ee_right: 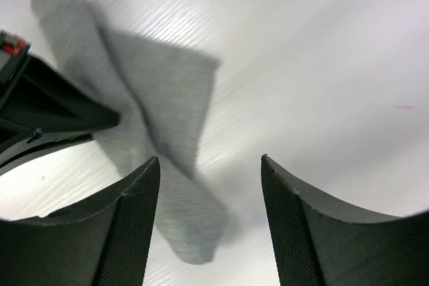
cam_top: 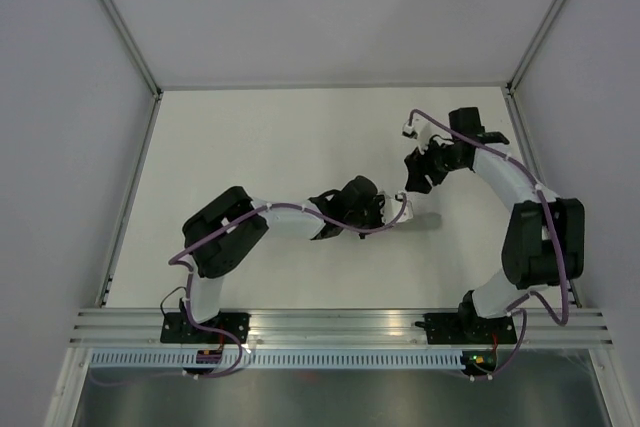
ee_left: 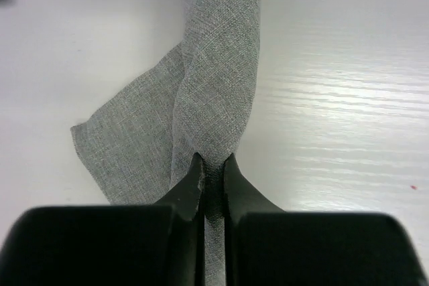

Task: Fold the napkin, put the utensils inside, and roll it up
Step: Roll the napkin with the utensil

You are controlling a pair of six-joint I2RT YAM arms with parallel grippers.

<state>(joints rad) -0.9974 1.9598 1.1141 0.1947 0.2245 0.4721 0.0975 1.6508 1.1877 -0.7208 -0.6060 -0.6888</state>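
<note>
The plain mid-grey woven cloth napkin (ee_left: pixel 221 65) lies on the white wood-grain table (ee_left: pixel 348 98), drawn up into a narrow, loosely rolled strip. The left claw (ee_left: pixel 213 165) is clenched on its middle, the two black fingers pinched tight with only a sliver of fabric between them. From that grip the strip's long axis runs both ways, in line with the fingers. One loose triangular flap spills off to the side and lies flat on the table, so the roll is not tidy yet.

The right claw (ee_right: pixel 210 159) is released, its ribbed black fingers standing well apart. It hangs above one end of the strip and touches nothing. In the overhead view the strip lies under the left claw and sticks out to its right, with the right claw just behind that end.

No utensils show anywhere. They may be wrapped inside, but the right wrist view is blurred and the cloth hides its own core. My judgement is that the flap wants tucking in next.
</note>
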